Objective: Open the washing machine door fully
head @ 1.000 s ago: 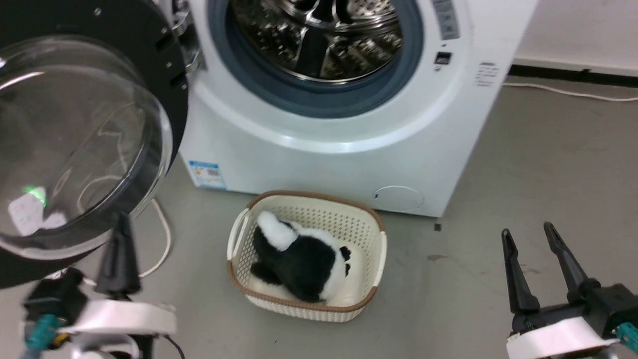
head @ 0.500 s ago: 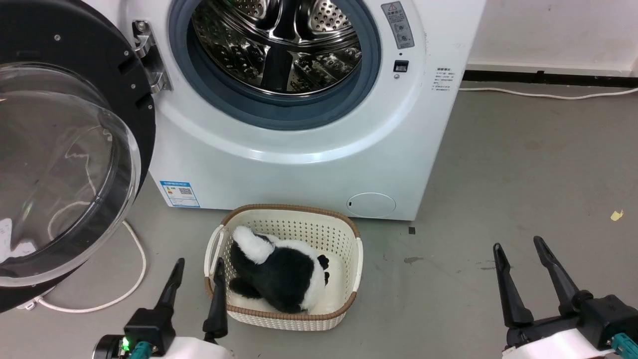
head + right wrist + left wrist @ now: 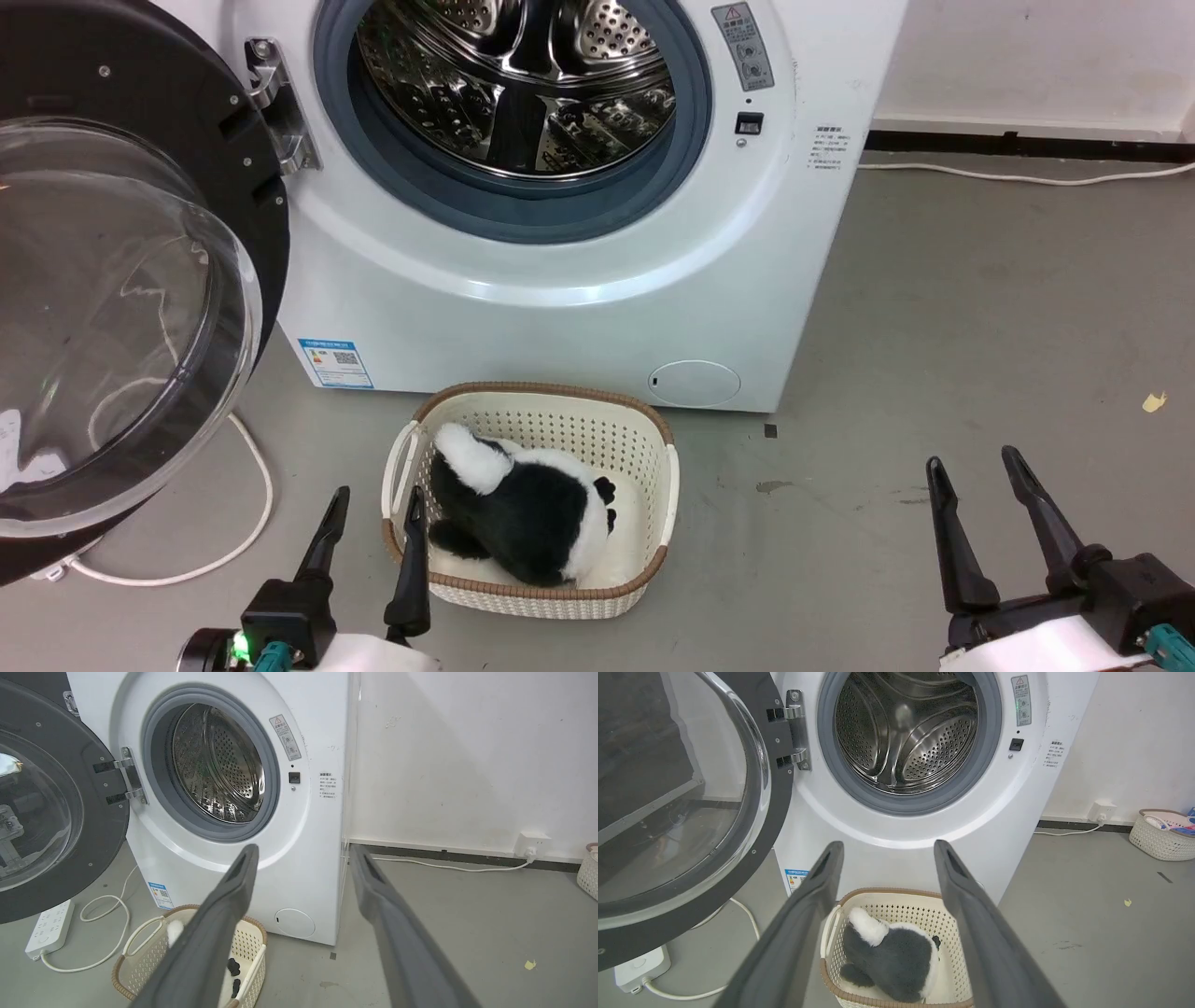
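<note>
Cream basket (image 3: pixel 560 425) holding black-and-white plush toy (image 3: pixel 532 513), white cable (image 3: pixel 269 495) looping on grey floor (image 3: pixel 980 308), power strip (image 3: pixel 49 928)

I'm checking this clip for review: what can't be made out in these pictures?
- Washing machine door: head view, far rim cut off by the left edge.
- Plush toy: right wrist view, mostly hidden behind a finger of the right gripper.
- Warning label: head view, print too small to read.

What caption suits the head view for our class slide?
Washing machine door wide open, drum exposed; left gripper and right gripper open, plush toy in basket below.
</note>
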Motion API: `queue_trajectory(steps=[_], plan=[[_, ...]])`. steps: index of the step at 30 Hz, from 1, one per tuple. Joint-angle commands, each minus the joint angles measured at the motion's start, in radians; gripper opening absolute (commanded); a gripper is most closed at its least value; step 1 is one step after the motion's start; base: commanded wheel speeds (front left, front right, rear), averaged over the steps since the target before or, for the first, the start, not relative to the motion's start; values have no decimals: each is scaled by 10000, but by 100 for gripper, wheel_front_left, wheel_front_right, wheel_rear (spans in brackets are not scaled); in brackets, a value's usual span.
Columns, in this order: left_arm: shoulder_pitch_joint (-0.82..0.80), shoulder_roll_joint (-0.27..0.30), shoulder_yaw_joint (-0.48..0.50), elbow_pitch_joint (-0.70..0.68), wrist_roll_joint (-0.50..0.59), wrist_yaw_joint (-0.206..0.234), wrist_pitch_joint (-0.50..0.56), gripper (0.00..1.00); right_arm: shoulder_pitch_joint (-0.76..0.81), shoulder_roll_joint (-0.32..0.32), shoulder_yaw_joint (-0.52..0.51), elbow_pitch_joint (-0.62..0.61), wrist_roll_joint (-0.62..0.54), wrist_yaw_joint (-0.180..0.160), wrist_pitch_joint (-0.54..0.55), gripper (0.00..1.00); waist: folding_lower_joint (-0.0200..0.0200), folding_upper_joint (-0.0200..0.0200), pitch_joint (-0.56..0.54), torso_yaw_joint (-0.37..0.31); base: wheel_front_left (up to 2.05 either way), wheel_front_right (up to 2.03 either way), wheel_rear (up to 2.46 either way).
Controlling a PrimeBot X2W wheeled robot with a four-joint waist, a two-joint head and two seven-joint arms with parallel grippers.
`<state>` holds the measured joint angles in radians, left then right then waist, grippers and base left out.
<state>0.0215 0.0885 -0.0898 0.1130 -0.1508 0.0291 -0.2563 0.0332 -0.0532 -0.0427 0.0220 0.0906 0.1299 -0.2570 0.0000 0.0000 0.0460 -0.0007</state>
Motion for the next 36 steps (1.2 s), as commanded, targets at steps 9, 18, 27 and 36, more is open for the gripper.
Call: queue_trajectory(steps=[9, 18, 27, 36], plan=[[-10, -15, 29, -19, -21, 0, 6, 0, -3, 0, 111, 10, -4, 0, 4, 0, 1, 0, 37, 12, 0, 0, 0], [-19, -50, 67, -68, 49, -13, 123, 0, -20, 0, 140, -1, -52, 0, 121, 0, 0, 0, 14, 11, 0, 0, 0], [-34, -75, 129, -148, 159, -34, 307, 0, -43, 2, 162, -17, -117, 1, 306, 0, 0, 0, -22, 11, 0, 0, 0], [-49, -100, 192, -228, 269, -55, 491, 0, -67, 4, 183, -34, -181, 1, 491, 0, 0, 0, -58, 11, 0, 0, 0]])
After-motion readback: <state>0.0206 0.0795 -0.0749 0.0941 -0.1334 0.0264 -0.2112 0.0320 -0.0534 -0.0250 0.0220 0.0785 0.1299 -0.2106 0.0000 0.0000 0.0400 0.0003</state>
